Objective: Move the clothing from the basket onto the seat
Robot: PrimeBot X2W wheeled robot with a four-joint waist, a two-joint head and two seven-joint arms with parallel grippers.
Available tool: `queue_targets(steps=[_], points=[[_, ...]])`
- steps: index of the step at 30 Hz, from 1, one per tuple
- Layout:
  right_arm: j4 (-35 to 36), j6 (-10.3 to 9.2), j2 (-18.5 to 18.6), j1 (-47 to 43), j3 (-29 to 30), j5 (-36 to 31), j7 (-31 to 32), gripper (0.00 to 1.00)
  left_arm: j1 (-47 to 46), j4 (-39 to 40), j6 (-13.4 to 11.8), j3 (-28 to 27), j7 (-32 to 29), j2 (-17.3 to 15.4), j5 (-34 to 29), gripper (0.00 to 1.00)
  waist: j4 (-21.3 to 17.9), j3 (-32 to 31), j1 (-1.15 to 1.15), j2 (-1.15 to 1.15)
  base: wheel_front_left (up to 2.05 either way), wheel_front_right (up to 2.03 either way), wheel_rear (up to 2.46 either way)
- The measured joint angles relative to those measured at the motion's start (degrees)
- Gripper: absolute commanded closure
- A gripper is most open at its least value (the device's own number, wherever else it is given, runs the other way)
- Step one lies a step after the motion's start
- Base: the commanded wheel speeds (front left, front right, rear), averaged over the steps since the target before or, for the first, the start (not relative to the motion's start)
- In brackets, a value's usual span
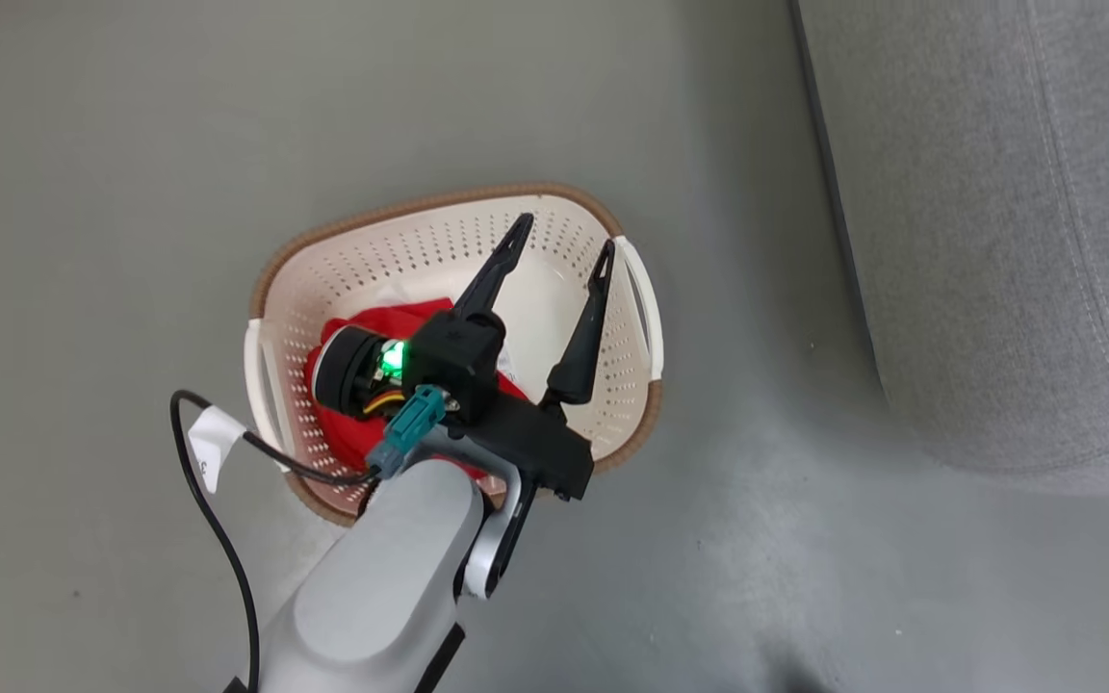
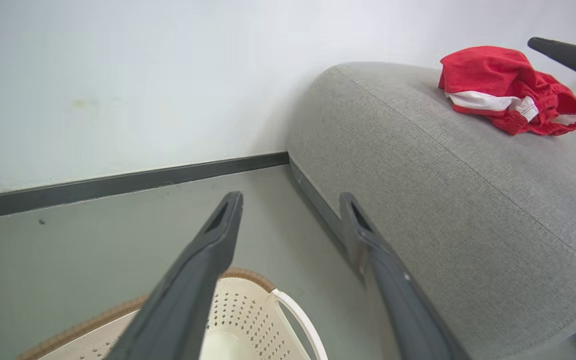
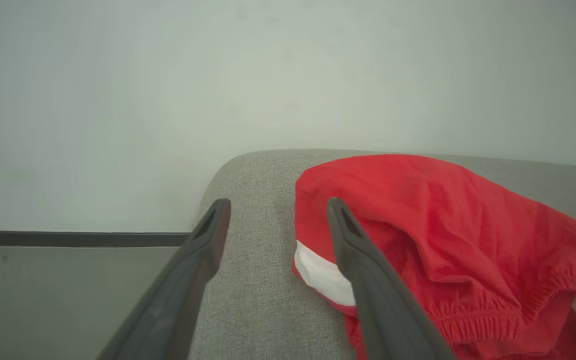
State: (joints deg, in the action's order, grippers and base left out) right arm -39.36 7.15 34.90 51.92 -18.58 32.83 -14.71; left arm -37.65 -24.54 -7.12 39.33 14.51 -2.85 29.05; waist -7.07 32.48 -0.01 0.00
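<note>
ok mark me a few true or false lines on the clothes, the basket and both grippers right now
1. A red garment lies on the grey seat. True.
2. The basket is empty. False: a second red garment lies in it.
3. The left gripper is shut on clothing. False: it is open over the basket, holding nothing.
4. The right gripper is open by the garment on the seat. True.
5. The basket stands on the seat. False: it stands on the floor beside the seat.
</note>
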Motion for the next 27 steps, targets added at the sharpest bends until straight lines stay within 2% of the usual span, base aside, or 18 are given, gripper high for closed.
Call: queue_targets(steps=[8,27], points=[[2.3,0.0,-2.9,-7.2,-1.8,2.1,0.0,0.0,4.1,-1.0,0.0,-2.4,0.0,0.2,0.2,0.0,2.5,-5.7,0.0,0.0,0.0,0.0,0.0],[7.6,0.0,-11.4,-24.7,-6.2,2.8,0.0,0.0,16.9,-4.4,0.0,-15.3,0.0,0.1,-1.4,0.0,7.8,-20.0,-0.01,-0.01,0.0,0.0,0.0]])
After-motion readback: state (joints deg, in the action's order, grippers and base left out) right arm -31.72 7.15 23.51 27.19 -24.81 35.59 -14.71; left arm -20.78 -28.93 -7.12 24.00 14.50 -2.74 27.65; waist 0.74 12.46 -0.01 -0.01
